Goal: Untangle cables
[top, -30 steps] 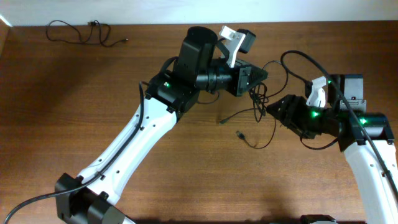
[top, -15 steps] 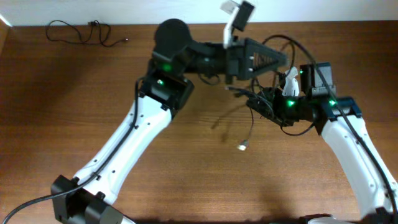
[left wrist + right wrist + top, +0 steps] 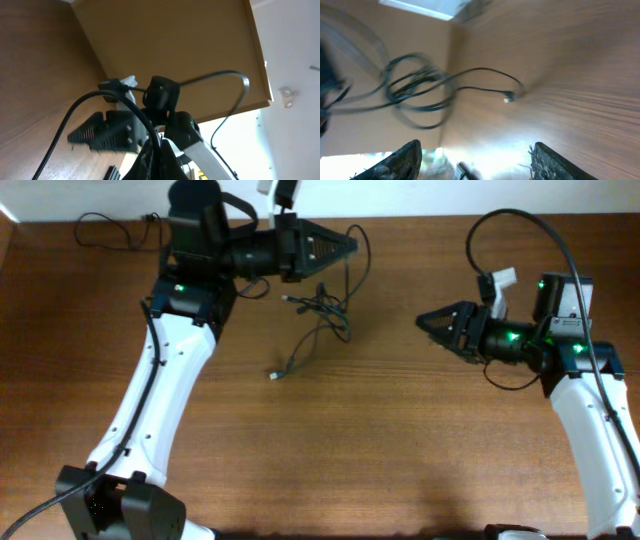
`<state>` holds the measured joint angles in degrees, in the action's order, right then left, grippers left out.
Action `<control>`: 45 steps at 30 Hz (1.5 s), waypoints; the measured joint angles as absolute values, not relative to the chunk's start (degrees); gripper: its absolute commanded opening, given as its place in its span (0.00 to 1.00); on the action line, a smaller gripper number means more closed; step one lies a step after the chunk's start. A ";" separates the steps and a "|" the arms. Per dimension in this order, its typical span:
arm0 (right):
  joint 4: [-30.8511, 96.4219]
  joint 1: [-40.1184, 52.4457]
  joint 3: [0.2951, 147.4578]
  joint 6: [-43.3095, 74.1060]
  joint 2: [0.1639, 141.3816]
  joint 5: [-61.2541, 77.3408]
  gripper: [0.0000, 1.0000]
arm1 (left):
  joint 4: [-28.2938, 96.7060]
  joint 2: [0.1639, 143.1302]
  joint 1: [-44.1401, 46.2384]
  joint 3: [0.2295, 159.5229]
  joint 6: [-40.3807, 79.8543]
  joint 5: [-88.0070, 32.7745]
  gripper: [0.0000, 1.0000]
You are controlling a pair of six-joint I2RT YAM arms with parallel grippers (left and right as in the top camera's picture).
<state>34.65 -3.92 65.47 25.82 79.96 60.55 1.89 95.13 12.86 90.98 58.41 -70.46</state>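
The left claw is shut tight on the cables, up near 12 o'clock of the table. The cables trail in a messy bunch toward 6 o'clock from it, with 1 plug at the bunch's 7 o'clock. The right claw, at 3 o'clock, is spread apart and holds nothing. 1 loose cable lies at 11 o'clock.

Overhead straight down over the table; wrist views low, close, tilted; cables common to overhead and right wrist
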 measured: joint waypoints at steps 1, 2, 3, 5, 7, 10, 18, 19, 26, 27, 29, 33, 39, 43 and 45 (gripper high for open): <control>33.43 -2.44 65.47 25.63 79.77 62.08 0.72 | 1.91 95.13 13.98 90.98 58.00 -69.54 0.00; 31.79 -1.04 65.47 25.76 79.77 62.78 0.72 | 1.93 95.13 15.25 90.98 57.74 -68.49 0.00; 30.17 0.51 65.47 26.85 79.77 62.98 0.73 | 1.91 95.13 16.78 90.98 57.47 -67.22 0.00; 27.57 2.26 65.47 29.26 79.77 61.52 0.75 | 0.43 95.13 18.68 90.96 57.78 -65.95 0.00; 26.30 3.86 65.47 31.07 79.77 59.02 0.76 | -4.71 95.11 20.32 90.96 59.83 -64.55 0.00; 26.81 6.17 65.47 31.83 79.75 53.84 0.77 | -11.53 95.09 20.60 90.87 64.07 -64.16 0.00; 28.23 13.19 65.47 34.70 79.77 38.09 0.30 | -20.97 95.09 20.60 90.85 71.94 -65.01 0.00; 28.27 13.19 65.47 34.96 79.77 36.18 0.19 | -22.76 95.09 20.60 90.85 73.47 -65.71 0.00; 31.07 12.99 65.47 36.25 79.77 32.23 0.43 | -31.31 95.09 18.41 90.85 80.64 -70.13 0.00; 30.68 12.08 65.47 36.10 79.64 34.63 0.52 | -30.57 95.09 17.82 90.85 80.86 -70.26 0.00; 29.93 8.14 65.47 36.12 77.87 41.39 0.74 | -27.27 95.09 17.04 90.87 81.08 -70.52 0.00; 28.21 5.78 65.47 32.91 72.86 49.36 0.79 | -22.24 95.09 16.73 90.87 80.99 -69.73 0.00; 25.17 9.43 65.47 29.78 71.20 51.75 0.79 | -21.63 95.09 16.73 90.87 80.82 -68.53 0.00; 26.74 15.59 65.47 26.04 71.20 40.60 0.79 | -21.58 95.09 16.73 90.87 80.82 -67.85 0.00; 26.92 18.26 65.47 24.45 71.20 33.23 0.68 | -21.61 95.09 16.73 90.87 80.82 -67.46 0.00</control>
